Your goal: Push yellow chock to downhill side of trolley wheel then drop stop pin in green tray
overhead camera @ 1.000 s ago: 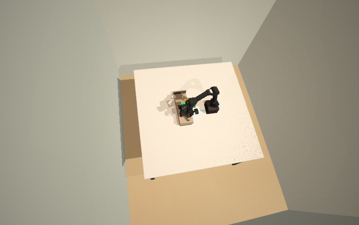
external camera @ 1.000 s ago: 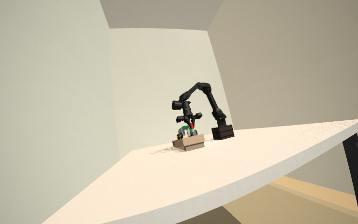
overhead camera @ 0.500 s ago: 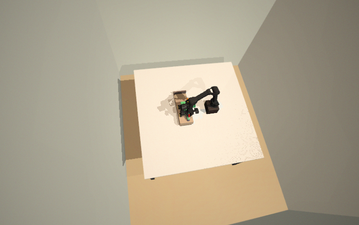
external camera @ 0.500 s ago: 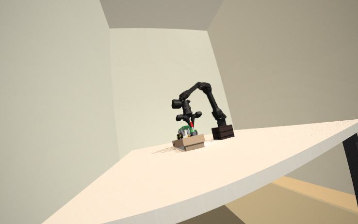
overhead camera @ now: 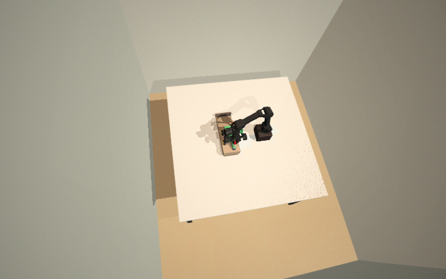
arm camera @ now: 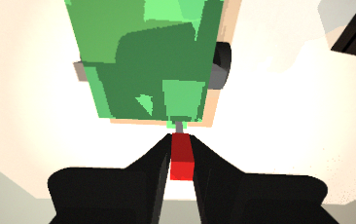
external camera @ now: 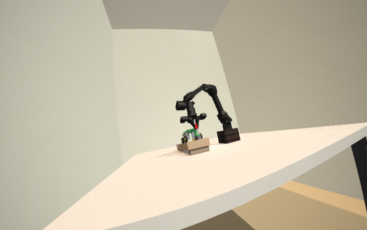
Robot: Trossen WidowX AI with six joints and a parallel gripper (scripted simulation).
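Observation:
The stop pin's red head [overhead camera: 234,142] [external camera: 196,126] [arm camera: 182,156] is between the fingers of my gripper [external camera: 195,127] [arm camera: 179,138], which is shut on it. A length of grey shank shows below the head, beside the trolley's end. Whether its lower tip is clear of its seat cannot be told. The green trolley [overhead camera: 227,127] [external camera: 190,131] [arm camera: 160,58] stands upright on the ramp [overhead camera: 231,153] [external camera: 199,145], with the gripper above its uphill end. The yellow chock cannot be made out, so its contact with a wheel is hidden. The green tray cannot be made out either.
The arm's dark base block [overhead camera: 263,133] [external camera: 229,136] stands on the white table [overhead camera: 203,190] [external camera: 151,195], to the right of the ramp. A brown end board [overhead camera: 223,114] closes the ramp's far end. The arm hides much of the ramp in the top view.

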